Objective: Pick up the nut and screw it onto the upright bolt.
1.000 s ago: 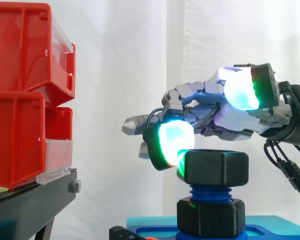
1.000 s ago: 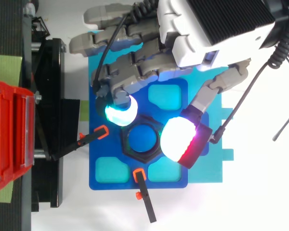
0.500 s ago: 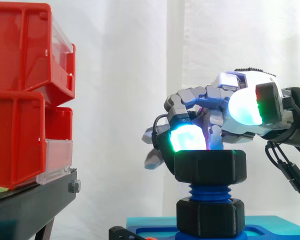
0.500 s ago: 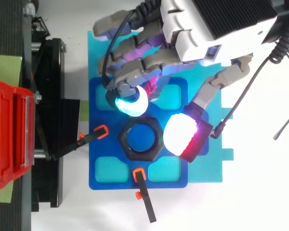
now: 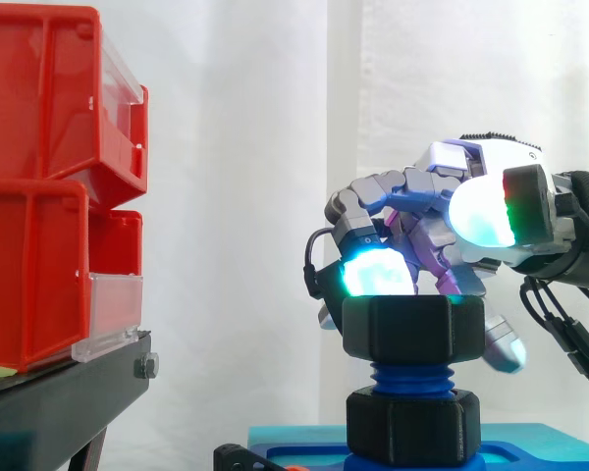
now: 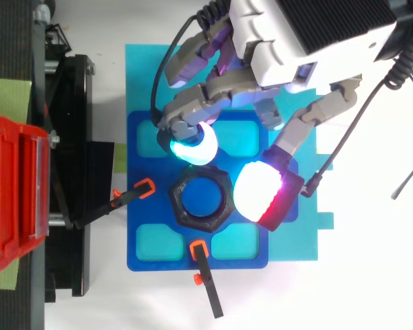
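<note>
Screwing step in hand: nut [image 5: 413,329] seated on bolt [image 5: 409,378] threads, robot hand [image 6: 261,62] above it, grip cannot tell; next: rotate nut downward

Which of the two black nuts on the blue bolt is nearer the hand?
The upper nut, at the top of the bolt, just below the hand; the lower nut sits down against the blue base.

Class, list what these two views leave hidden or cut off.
The blue plate: side view, cut off by the bottom edge.
The bolt's threads: top view, covered by the nut.
The red bins' contents: side view, hidden by their walls.
Whether the hand touches the nut: unclear in both.
</note>
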Controlling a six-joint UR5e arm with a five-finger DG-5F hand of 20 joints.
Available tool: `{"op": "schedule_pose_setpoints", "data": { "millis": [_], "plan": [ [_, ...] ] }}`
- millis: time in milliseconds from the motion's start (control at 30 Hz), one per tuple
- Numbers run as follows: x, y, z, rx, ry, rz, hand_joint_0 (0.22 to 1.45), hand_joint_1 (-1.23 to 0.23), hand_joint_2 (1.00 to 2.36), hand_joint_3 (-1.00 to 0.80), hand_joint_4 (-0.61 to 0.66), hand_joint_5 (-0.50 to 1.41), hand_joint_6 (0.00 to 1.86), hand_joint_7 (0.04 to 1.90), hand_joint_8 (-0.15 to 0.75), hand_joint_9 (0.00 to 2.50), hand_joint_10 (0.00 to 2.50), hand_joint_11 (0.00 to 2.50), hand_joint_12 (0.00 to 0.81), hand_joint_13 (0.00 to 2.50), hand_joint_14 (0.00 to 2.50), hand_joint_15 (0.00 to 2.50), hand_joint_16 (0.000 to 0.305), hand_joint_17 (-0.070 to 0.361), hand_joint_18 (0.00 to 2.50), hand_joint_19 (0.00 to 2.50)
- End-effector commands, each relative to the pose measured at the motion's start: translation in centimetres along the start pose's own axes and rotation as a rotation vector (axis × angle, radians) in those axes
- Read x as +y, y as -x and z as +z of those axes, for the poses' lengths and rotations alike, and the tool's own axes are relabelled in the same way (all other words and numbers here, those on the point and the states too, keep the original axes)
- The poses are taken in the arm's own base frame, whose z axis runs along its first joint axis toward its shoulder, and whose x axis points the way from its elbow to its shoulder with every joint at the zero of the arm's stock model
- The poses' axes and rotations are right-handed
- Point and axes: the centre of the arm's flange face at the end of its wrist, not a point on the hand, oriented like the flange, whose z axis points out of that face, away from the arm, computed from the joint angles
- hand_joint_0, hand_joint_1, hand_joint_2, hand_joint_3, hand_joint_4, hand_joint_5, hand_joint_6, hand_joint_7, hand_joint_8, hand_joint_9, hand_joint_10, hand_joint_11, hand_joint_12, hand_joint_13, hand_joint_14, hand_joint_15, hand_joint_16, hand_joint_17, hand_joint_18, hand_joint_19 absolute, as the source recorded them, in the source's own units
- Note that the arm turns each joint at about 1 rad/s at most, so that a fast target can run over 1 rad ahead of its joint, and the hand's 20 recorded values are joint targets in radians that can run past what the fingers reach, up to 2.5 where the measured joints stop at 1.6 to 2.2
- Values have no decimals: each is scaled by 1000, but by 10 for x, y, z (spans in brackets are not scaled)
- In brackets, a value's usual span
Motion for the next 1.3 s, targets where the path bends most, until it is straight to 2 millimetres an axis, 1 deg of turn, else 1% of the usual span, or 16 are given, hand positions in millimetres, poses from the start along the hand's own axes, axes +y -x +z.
{"op": "schedule_pose_setpoints", "data": {
  "millis": [0,200,333,367,433,600,733,767,833,867,900,933,1067,1100,1167,1267],
  "plan": [
    [1,0,1,-3,4,0,503,-342,1000,-500,36,101,562,1290,231,2095,13,394,126,1442,0,0,5,-11,941,17],
    [1,6,4,-12,7,-6,498,-333,1000,-500,38,105,563,1288,314,2397,25,826,164,1772,3,102,2,-5,1028,62],
    [2,12,6,-18,11,-11,499,-332,1000,-500,40,108,553,1303,349,2480,26,982,186,1952,10,255,1,-3,1052,80],
    [2,12,6,-18,11,-11,499,-332,1000,-500,39,109,550,1308,346,2488,27,985,180,1961,10,256,1,-3,1053,80],
    [3,14,7,-18,11,-11,500,-331,1000,-500,44,114,540,1325,357,2500,27,1079,207,2096,15,422,0,0,1081,83],
    [3,23,8,-20,12,-13,499,-333,1000,-500,36,123,518,1367,298,2500,25,1227,219,2232,23,613,2,4,1122,88],
    [4,34,11,-17,21,-16,499,-336,1000,-500,46,125,506,1412,298,2500,26,1271,223,2219,21,617,3,8,1109,93],
    [4,35,10,-16,21,-15,499,-336,1000,-500,57,117,500,1423,311,2500,25,1189,230,2127,20,575,7,16,1072,115],
    [6,44,13,-18,25,-19,499,-325,1000,-500,109,81,503,1345,332,2280,25,971,245,1909,20,511,18,40,980,169],
    [8,54,16,-22,30,-24,497,-322,1000,-500,148,52,505,1266,314,2110,23,845,238,1821,18,473,22,50,966,187],
    [8,58,17,-25,33,-27,495,-320,1000,-500,193,14,505,1071,281,1872,20,686,224,1665,14,390,26,58,933,200],
    [9,60,18,-25,35,-27,492,-321,1000,-500,209,-11,505,966,266,1768,20,594,230,1488,12,321,29,64,890,212],
    [14,73,22,-28,51,-37,482,-332,1000,-500,171,-81,503,787,223,1472,9,276,234,1014,3,91,34,76,700,180],
    [13,72,22,-26,51,-38,478,-337,1000,-500,162,-98,502,720,198,1352,4,145,234,845,0,8,32,72,544,126],
    [15,70,24,-23,52,-36,471,-339,1000,-500,155,-120,502,667,187,1200,0,26,242,698,0,0,32,72,386,51],
    [15,54,21,-4,44,-20,460,-334,1000,-500,122,-157,501,593,178,909,0,0,255,444,0,0,31,70,29,0]
  ]
}}
